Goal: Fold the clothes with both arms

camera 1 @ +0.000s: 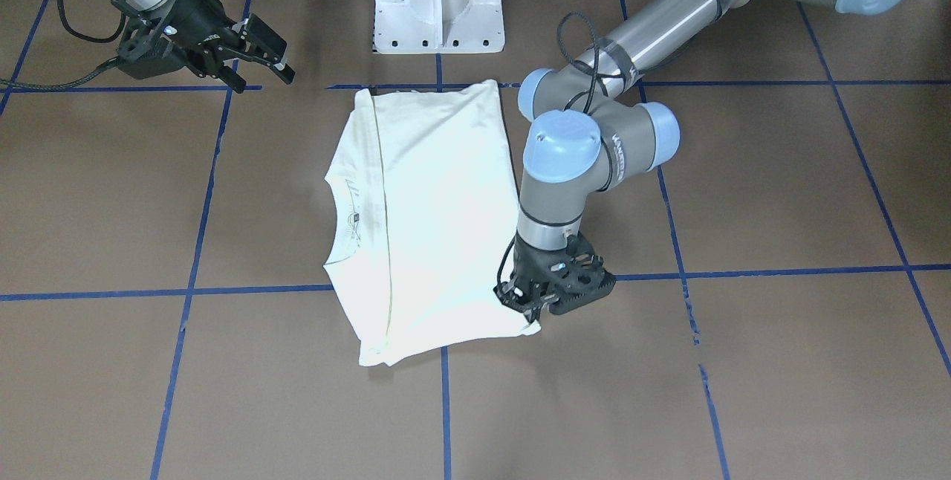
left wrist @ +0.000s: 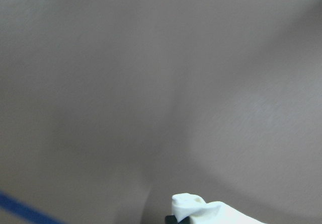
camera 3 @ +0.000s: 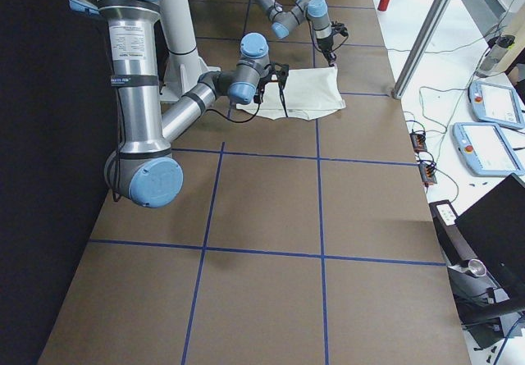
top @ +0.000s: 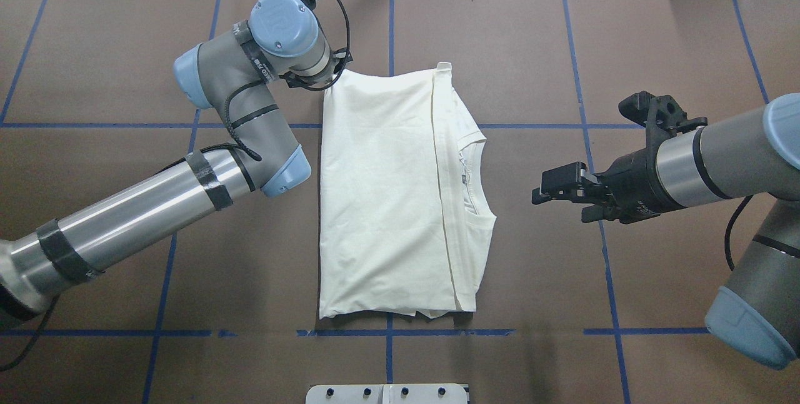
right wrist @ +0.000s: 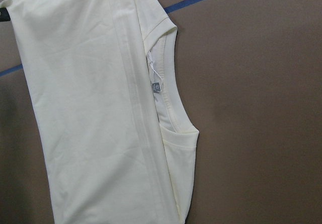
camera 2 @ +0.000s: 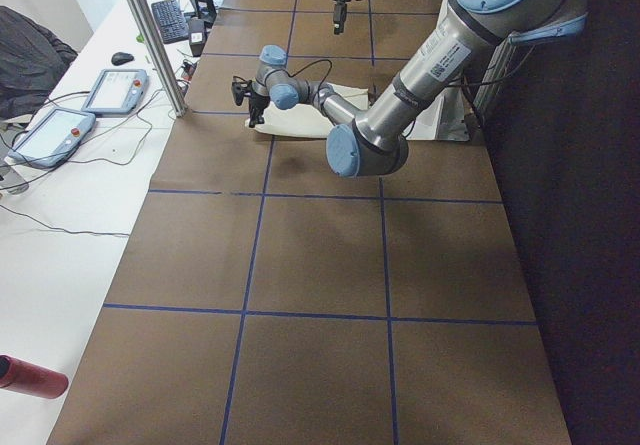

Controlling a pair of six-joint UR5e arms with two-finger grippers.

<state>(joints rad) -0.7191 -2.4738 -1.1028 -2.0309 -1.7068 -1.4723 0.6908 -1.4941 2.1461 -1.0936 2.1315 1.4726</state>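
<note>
The cream-white T-shirt (top: pixel 387 204) lies folded into a rectangle on the brown table, plain side up, with the cat print hidden. Its collar and label (right wrist: pixel 156 87) face my right arm. My left gripper (camera 1: pixel 529 309) points down at the shirt's far left corner and is shut on that corner; a bit of cloth (left wrist: pixel 201 209) shows in the left wrist view. The wrist mostly hides this gripper in the overhead view. My right gripper (top: pixel 539 190) is open and empty. It hovers above the table to the right of the collar, apart from the shirt (camera 1: pixel 438 220).
The white pedestal base (camera 1: pixel 438 1) stands at the robot's side of the table. Blue tape lines (top: pixel 390 332) grid the brown mat. Beyond the far edge, a side table holds teach pendants (camera 2: pixel 110 90), a metal post (camera 2: pixel 150 35) and a red cylinder (camera 2: pixel 30 377).
</note>
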